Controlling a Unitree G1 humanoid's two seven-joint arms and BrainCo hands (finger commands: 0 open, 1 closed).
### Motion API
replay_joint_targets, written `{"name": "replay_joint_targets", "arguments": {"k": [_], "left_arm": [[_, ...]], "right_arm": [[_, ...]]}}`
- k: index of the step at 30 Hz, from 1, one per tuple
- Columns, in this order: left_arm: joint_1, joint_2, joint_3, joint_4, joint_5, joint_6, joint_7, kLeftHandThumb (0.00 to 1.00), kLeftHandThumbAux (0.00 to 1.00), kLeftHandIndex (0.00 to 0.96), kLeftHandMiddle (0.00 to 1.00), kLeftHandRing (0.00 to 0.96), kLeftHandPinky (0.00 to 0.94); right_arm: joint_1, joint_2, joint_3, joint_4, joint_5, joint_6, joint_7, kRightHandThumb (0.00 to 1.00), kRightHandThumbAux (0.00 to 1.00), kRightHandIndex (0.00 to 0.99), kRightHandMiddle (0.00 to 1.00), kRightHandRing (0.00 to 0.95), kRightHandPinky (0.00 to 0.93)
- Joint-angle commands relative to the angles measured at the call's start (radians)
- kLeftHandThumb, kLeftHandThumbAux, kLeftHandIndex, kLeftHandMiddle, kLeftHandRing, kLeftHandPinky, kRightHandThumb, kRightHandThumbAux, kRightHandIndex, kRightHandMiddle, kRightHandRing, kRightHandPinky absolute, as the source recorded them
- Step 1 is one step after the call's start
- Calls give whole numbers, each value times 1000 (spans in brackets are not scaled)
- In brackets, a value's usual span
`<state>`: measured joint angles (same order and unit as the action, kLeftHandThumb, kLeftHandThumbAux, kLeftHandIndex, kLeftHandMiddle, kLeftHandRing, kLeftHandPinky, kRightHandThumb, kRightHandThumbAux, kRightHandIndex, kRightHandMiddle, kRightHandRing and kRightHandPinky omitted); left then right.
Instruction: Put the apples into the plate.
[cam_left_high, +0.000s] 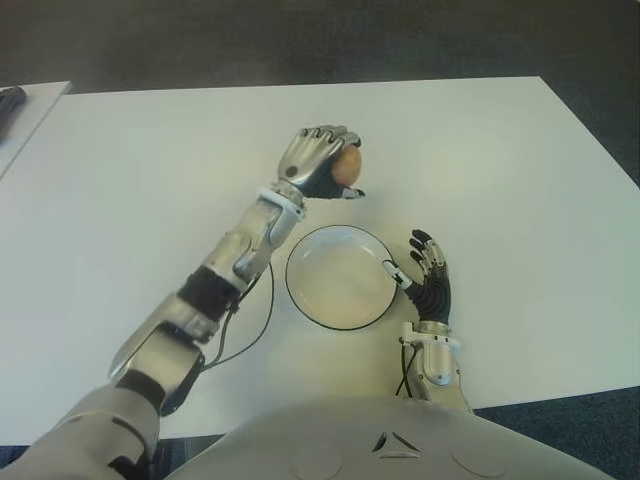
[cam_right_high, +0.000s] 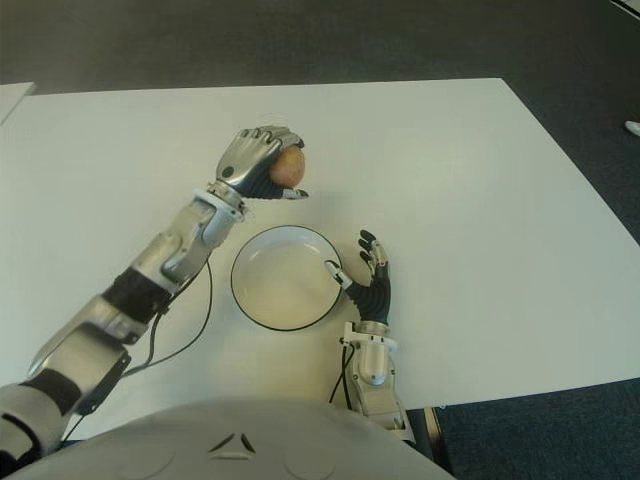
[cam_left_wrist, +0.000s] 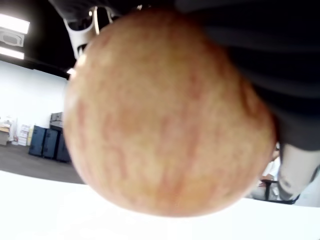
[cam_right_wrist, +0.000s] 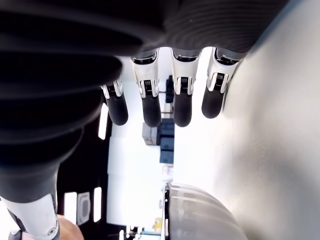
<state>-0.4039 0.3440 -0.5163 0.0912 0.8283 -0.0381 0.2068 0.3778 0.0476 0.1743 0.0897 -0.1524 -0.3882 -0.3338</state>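
On the white table (cam_left_high: 150, 180) right now: 1 apple (cam_left_high: 347, 167), reddish-yellow, and that's the only fruit showing. 1 plate (cam_left_high: 345, 322), white with a dark rim. 2 robot hands: 1 left hand (cam_left_high: 318, 160), 1 right hand (cam_left_high: 430, 280). Dark cables on both arms.

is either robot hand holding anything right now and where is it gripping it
The left robot hand holds an apple, fingers curled over its top and side, beyond the plate. The right robot hand, beside the plate, holds nothing.
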Motion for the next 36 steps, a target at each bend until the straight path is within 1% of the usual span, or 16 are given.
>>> {"name": "replay_joint_targets", "arguments": {"k": [1, 4, 7, 11, 14, 17, 19, 22, 25, 27, 32, 36], "left_arm": [[77, 10, 14, -98, 2, 13, -70, 983, 653, 397, 496, 512, 577], [112, 5, 15, -136, 14, 12, -84, 963, 649, 399, 498, 518, 718], [153, 3, 15, -182, 29, 12, -95, 956, 648, 399, 498, 520, 760], [195, 9, 23, -246, 41, 15, -122, 953, 647, 400, 499, 522, 778], [303, 44, 40, -371, 62, 25, -159, 953, 647, 399, 499, 524, 792], [370, 48, 41, -434, 94, 43, -189, 952, 647, 399, 499, 525, 797], [402, 45, 39, -461, 115, 53, -204, 952, 647, 398, 500, 525, 794], [442, 39, 32, -478, 142, 55, -211, 953, 647, 399, 501, 525, 792], [500, 31, 19, -487, 174, 59, -204, 953, 647, 399, 502, 525, 798], [529, 25, 17, -493, 191, 65, -203, 953, 647, 397, 503, 526, 803], [582, 9, 17, -503, 224, 77, -204, 952, 647, 395, 503, 527, 811], [601, -6, 15, -497, 242, 87, -214, 952, 648, 394, 503, 528, 811]], "right_arm": [[50, 71, 6, 95, 14, 82, -12, 430, 668, 157, 169, 157, 176], [53, 68, 11, 87, 8, 90, -15, 430, 659, 155, 165, 157, 186], [64, 60, 16, 73, 1, 105, -14, 429, 657, 155, 165, 159, 189], [70, 54, 19, 62, -6, 122, -11, 421, 673, 151, 172, 162, 187], [74, 55, 21, 53, -2, 133, -7, 410, 689, 147, 181, 169, 188], [73, 55, 21, 56, -2, 128, -4, 401, 697, 146, 187, 174, 191], [73, 55, 21, 59, -2, 122, -4, 396, 701, 146, 188, 175, 194], [72, 54, 22, 62, -5, 117, -6, 391, 702, 147, 186, 173, 191], [72, 56, 20, 66, -2, 112, -7, 388, 702, 147, 184, 173, 195], [71, 57, 19, 67, 1, 110, -6, 390, 701, 147, 189, 181, 214], [68, 58, 17, 75, 8, 98, -3, 398, 696, 147, 193, 191, 224], [61, 57, 14, 85, 10, 91, -2, 395, 692, 144, 189, 192, 220]]}}
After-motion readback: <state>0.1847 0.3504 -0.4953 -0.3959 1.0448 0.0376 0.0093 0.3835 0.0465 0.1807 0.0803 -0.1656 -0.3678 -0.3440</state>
